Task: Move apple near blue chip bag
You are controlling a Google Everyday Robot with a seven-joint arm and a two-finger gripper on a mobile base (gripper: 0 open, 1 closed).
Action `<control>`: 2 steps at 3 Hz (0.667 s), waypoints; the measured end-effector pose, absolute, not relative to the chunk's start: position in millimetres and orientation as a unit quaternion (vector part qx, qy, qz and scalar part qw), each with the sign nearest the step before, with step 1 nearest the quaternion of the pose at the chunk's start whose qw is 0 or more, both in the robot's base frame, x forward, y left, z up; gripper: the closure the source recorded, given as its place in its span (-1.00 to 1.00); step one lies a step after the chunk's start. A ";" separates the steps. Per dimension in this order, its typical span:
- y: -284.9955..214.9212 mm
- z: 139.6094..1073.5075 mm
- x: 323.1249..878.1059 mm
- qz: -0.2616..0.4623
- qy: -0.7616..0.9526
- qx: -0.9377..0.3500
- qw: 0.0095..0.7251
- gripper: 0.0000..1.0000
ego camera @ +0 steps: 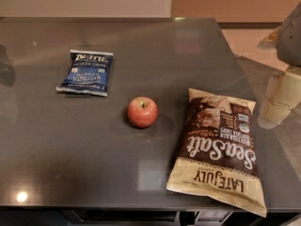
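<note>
Camera view: apple [142, 111] sits at frame centre on the dark table [70, 149], with the blue chip bag [86, 72] apart to its upper left and a brown Sea Salt bag [218, 149] near its right. The gripper [281, 100] is at the right edge, well apart from the apple; it is fully open.

Table [70, 140]: apple [142, 112], blue chip bag [86, 73], brown bag [218, 149]; jaws at right.

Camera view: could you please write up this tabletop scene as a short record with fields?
apple: upright on the dark table, between the two bags, touching neither
blue chip bag: flat, behind and left of the apple
brown chip bag: flat, right of the apple, near the front edge
end effector: right edge of view, beyond the brown chip bag, clear of the apple
</note>
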State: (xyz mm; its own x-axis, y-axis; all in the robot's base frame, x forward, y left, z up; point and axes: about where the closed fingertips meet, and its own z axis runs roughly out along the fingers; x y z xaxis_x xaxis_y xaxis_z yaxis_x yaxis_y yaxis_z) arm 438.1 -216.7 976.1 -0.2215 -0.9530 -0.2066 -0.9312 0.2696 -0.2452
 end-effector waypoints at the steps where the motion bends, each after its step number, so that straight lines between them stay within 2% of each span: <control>1: -216.7 976.1 438.1 -0.034 0.781 -0.603 0.159 -1.00; 2: -212.8 978.0 438.8 -0.035 0.777 -0.606 0.164 -1.00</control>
